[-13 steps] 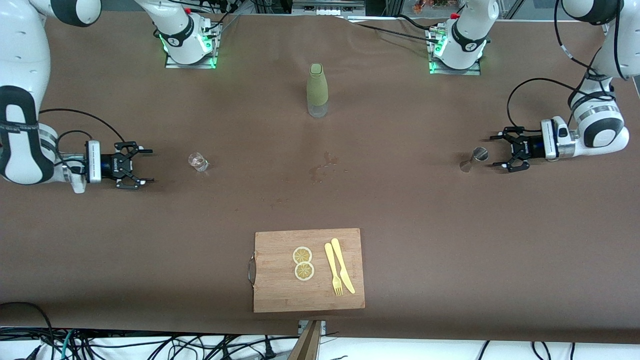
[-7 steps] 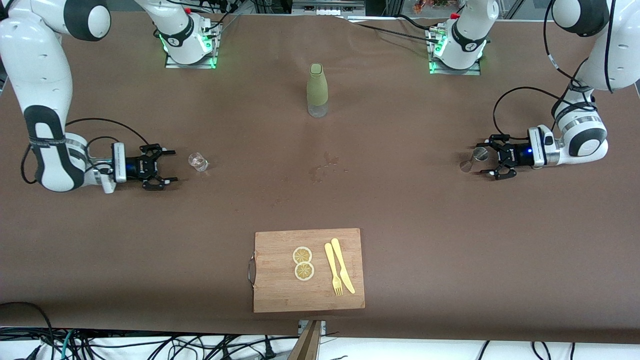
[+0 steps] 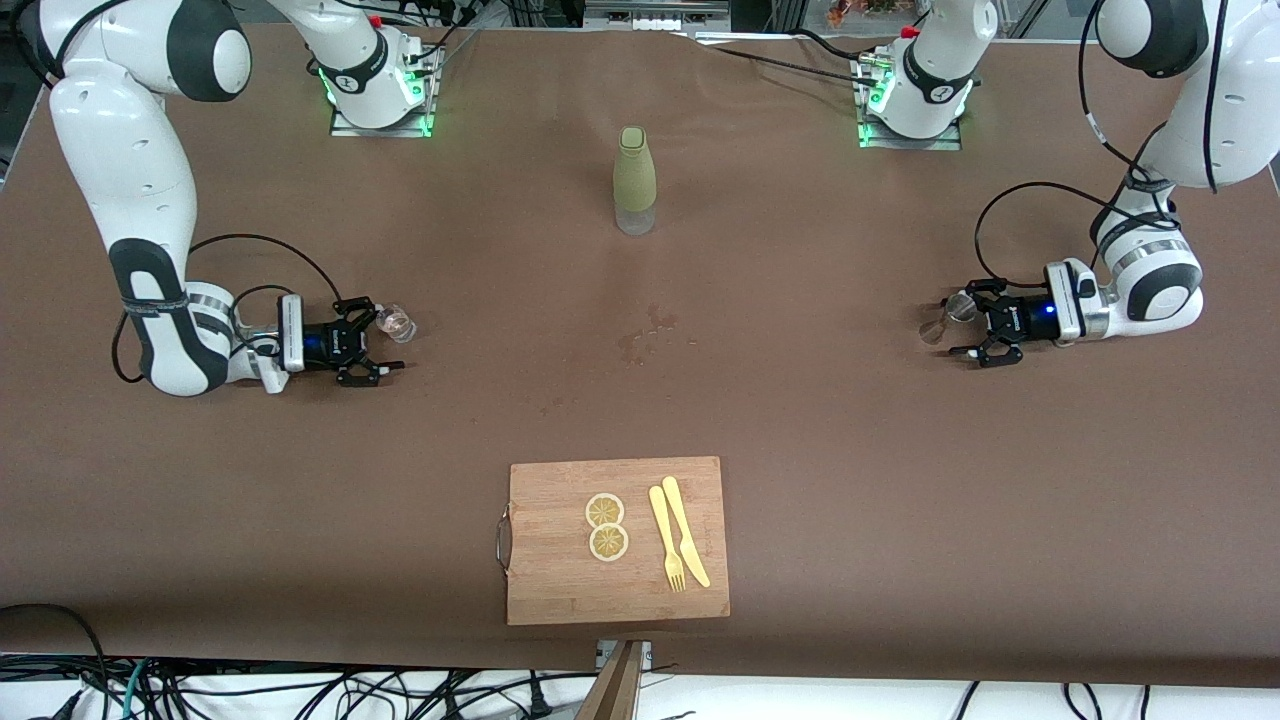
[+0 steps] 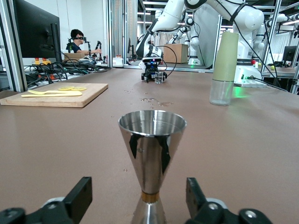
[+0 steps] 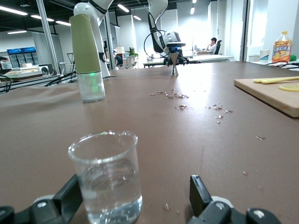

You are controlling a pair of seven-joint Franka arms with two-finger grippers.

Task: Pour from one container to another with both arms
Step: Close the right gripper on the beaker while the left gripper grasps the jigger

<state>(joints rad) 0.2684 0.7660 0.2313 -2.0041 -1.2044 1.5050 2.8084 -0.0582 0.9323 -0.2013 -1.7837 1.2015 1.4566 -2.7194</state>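
Note:
A small clear glass beaker (image 3: 398, 323) holding a little water stands toward the right arm's end of the table. My right gripper (image 3: 385, 338) lies low at the table, open, and the beaker (image 5: 107, 179) stands between its fingers (image 5: 69, 198), close to one of them. A steel hourglass-shaped jigger (image 3: 938, 326) stands toward the left arm's end. My left gripper (image 3: 958, 322) is open around it, and the jigger (image 4: 152, 154) sits midway between the two fingers (image 4: 80, 198) without touching either.
A tall green bottle (image 3: 634, 180) with a clear base stands mid-table near the bases. Spilled drops (image 3: 650, 335) mark the middle. A wooden cutting board (image 3: 560, 590) with two lemon slices, a yellow fork and a knife lies near the front edge.
Both grippers slid along the table toward the middle. The right one reached the beaker and the left one closed in around the jigger. Neither container moved.

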